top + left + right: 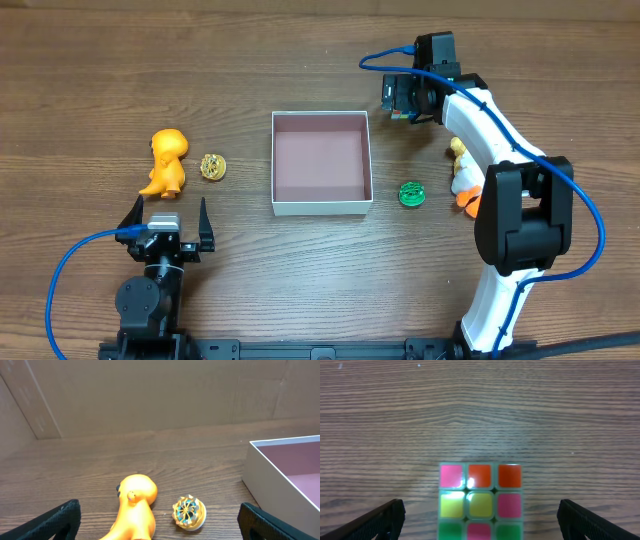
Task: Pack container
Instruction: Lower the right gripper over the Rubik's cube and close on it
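The container [321,205] is a shallow square white-walled box with a pinkish-brown floor, empty, at table centre; its corner shows in the left wrist view [260,467]. An orange toy figure [166,160] and a small gold spinning top [212,166] lie to its left, both seen in the left wrist view [136,505] [189,512]. My left gripper [168,222] is open just before them. My right gripper [402,100] is open directly over a puzzle cube [481,500], fingers wide on either side. A green top [412,193] and a duck toy [463,180] lie right of the container.
The right arm [500,150] reaches over the duck toy and partly hides it. A cardboard wall [150,395] stands behind the table in the left wrist view.
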`<state>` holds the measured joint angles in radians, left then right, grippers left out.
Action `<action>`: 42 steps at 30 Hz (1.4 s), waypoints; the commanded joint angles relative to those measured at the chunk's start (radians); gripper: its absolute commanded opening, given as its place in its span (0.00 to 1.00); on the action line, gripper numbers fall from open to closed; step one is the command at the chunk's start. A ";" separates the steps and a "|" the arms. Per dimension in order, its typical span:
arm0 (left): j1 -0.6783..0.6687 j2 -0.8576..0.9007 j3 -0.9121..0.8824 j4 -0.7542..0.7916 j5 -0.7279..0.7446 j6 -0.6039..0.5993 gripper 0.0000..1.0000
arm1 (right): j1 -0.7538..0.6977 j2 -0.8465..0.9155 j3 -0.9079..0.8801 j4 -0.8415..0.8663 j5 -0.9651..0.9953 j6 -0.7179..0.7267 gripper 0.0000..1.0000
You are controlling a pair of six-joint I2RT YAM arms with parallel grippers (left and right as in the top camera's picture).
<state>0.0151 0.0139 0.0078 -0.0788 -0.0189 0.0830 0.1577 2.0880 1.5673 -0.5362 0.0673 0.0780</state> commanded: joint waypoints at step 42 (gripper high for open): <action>0.006 -0.003 -0.003 0.002 0.015 -0.009 1.00 | 0.000 0.067 0.016 0.016 0.045 0.002 0.69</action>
<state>0.0151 0.0139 0.0078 -0.0788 -0.0189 0.0830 0.1577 2.1517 1.5673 -0.5232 0.1040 0.0780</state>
